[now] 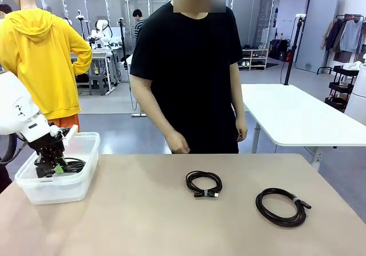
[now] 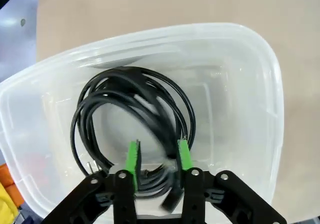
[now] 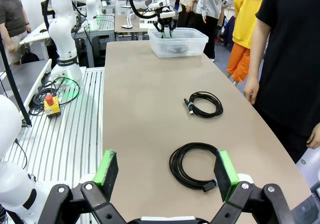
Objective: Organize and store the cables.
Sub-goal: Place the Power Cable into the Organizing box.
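Observation:
A clear plastic bin [image 1: 86, 170] stands at the table's left end. Inside it lies a black coiled cable [image 2: 125, 114], slightly blurred. My left gripper [image 2: 158, 156] is down in the bin, its green pads [image 2: 132, 156] partly apart around the coil's near strands, with a gap on the left side. A thin black coil [image 1: 204, 183] lies mid-table, also seen as the farther coil [image 3: 204, 104]. A thicker coil with a pale band [image 1: 282, 207] lies at the right. My right gripper [image 3: 166, 169] hangs wide open beyond the table's right end, holding nothing.
A person in a black shirt stands at the far edge, hands [image 1: 177, 144] hanging free near the table. A white table [image 1: 291, 110] stands behind at the right. Beside the table runs a slatted metal platform [image 3: 65, 134] with a red stop button [image 3: 51, 104].

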`<state>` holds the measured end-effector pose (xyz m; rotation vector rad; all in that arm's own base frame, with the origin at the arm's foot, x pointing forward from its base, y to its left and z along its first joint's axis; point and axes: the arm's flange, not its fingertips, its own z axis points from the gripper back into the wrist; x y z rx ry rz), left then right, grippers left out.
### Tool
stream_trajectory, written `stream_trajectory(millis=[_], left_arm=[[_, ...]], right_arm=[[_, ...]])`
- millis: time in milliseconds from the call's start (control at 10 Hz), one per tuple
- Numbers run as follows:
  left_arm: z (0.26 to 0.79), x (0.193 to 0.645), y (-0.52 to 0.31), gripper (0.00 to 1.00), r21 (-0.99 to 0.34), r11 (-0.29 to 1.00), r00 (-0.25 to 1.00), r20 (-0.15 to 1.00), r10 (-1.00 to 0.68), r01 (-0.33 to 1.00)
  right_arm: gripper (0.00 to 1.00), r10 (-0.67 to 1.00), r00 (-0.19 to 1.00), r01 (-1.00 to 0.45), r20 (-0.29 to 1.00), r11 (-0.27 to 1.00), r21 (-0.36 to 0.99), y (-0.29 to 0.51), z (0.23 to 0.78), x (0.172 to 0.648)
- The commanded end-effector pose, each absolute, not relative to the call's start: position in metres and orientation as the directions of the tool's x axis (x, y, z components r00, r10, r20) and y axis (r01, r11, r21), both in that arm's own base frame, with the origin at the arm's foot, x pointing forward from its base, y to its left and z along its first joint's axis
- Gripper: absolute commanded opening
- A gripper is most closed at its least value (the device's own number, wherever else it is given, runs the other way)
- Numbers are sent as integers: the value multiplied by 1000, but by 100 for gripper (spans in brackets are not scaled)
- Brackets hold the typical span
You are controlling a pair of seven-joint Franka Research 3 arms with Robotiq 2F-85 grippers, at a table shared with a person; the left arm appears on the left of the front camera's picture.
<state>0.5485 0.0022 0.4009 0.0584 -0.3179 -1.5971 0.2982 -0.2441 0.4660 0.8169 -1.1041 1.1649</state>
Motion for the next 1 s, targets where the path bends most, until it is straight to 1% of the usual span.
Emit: stream_trajectory(millis=[0,100,300,400,500,600,900], left_arm=[[414,545,2,90,258,15,-35,187,-982,966],[418,542,2,100,262,23,-29,194,-981,965],[422,538,3,100,270,53,-3,201,-980,962],[426,534,2,97,273,69,10,214,-977,960],[428,529,0,100,280,69,9,210,-978,957],[426,542,1,100,271,37,-12,177,-984,962],[426,542,1,100,271,37,-12,177,-984,962]], right_arm=[[99,279,2,-971,960,229,-64,-243,466,298],[99,279,2,-971,960,229,-64,-243,466,298],[99,279,2,-971,960,229,-64,-243,466,298],[99,279,2,-971,960,229,-64,-243,466,298],[99,279,2,-971,960,229,-64,-243,466,298],[99,279,2,-971,960,229,-64,-243,466,298],[99,279,2,-971,960,229,-64,-243,466,298]])
